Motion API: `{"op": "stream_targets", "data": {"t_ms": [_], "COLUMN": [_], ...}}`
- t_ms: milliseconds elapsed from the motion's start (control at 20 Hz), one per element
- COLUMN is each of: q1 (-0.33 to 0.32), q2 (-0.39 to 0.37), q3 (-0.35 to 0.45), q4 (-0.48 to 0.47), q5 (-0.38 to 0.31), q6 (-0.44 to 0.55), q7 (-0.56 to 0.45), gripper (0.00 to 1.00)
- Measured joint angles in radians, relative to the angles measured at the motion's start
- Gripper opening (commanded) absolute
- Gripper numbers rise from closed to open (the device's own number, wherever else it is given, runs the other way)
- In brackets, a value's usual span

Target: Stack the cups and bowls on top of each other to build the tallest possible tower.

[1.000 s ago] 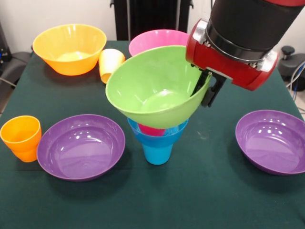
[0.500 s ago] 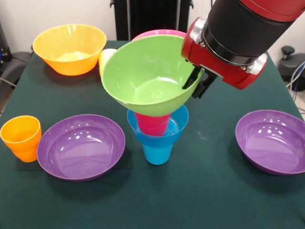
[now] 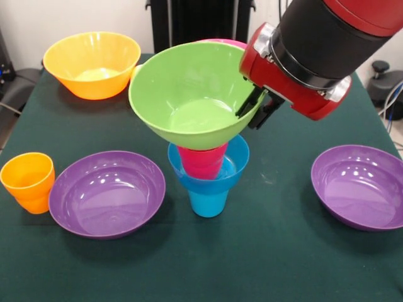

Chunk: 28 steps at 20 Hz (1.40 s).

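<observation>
My gripper (image 3: 257, 107) is shut on the right rim of the lime green bowl (image 3: 189, 94) and holds it nearly level, directly over the red cup (image 3: 201, 162). I cannot tell whether the bowl's base touches the cup. The red cup stands in the small blue bowl (image 3: 234, 165), which sits on the upright blue cup (image 3: 208, 202) at the table's middle. The orange cup (image 3: 28, 182) stands at the left edge. The yellow cup is hidden behind the green bowl.
Two shallow purple bowls lie on the green cloth, one left of the stack (image 3: 107, 192) and one at the right (image 3: 362, 185). The large orange-yellow bowl (image 3: 91, 63) stands at the back left. Only a sliver of the pink bowl (image 3: 223, 42) shows behind the green one.
The green bowl has moved a little left and tipped from tilted to nearly level. More of the red cup now shows beneath it. It now covers the yellow cup.
</observation>
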Motion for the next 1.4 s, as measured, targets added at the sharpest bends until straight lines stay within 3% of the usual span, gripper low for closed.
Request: {"op": "stream_targets", "data": {"t_ms": [800,1400], "q1": [0.019,0.059], "q2": [0.049,0.038], "q3": [-0.073,-0.073], "q4": [-0.037,0.023], "q5": [0.003,0.002], "q6": [0.0,-0.064], "q7": [0.0,0.0], "gripper": [0.0,0.0]}}
